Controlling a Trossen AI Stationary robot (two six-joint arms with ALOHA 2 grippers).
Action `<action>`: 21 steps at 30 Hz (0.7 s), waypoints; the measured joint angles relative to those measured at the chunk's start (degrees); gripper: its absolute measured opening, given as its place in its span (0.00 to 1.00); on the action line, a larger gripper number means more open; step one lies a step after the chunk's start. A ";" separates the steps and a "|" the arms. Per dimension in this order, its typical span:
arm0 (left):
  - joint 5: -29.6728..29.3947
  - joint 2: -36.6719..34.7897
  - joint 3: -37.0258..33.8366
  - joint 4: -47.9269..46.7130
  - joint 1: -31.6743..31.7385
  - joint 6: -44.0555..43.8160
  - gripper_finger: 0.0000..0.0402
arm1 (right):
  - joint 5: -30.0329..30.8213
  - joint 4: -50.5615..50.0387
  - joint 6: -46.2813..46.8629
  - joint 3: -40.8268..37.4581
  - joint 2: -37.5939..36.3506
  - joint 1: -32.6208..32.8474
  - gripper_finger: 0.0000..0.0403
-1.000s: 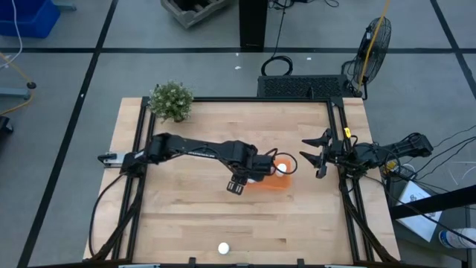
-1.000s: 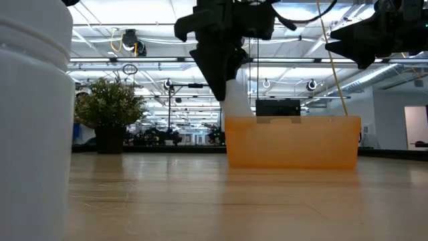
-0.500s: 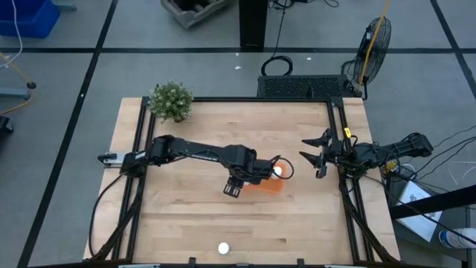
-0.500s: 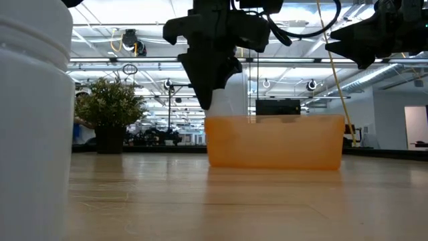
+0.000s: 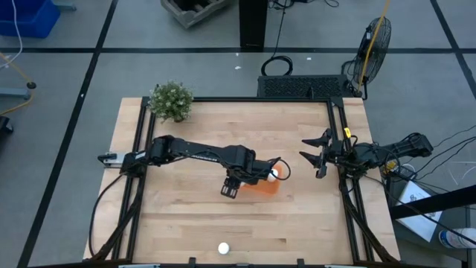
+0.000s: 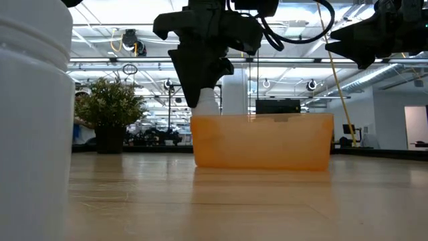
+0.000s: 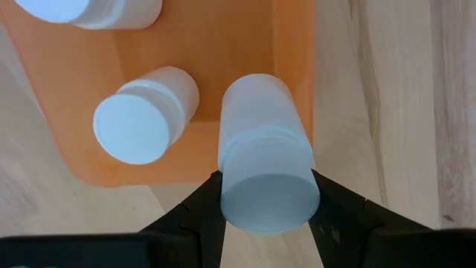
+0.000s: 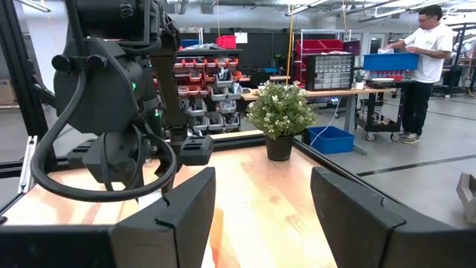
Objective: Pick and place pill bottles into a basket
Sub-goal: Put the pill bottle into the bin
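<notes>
The left hand [image 7: 264,195], clenched on a small white cylindrical pill bottle [image 7: 265,152] over the left end of the shallow orange plastic basket [image 7: 294,67] mid-worktop, should centre it inside before letting go, while the right hand [image 5: 312,158] waits open at the side.

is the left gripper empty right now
No, the left gripper is shut on a white pill bottle, held over the orange basket.

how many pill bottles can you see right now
4 for certain: one held by the left gripper at the basket edge, pill bottle; two inside the basket; one alone at the table's near edge. Others may be hidden.
</notes>
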 joint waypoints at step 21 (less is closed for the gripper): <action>0.08 0.38 -5.52 4.80 0.75 -0.32 0.41 | 0.02 -0.13 0.20 0.00 0.00 -0.01 0.53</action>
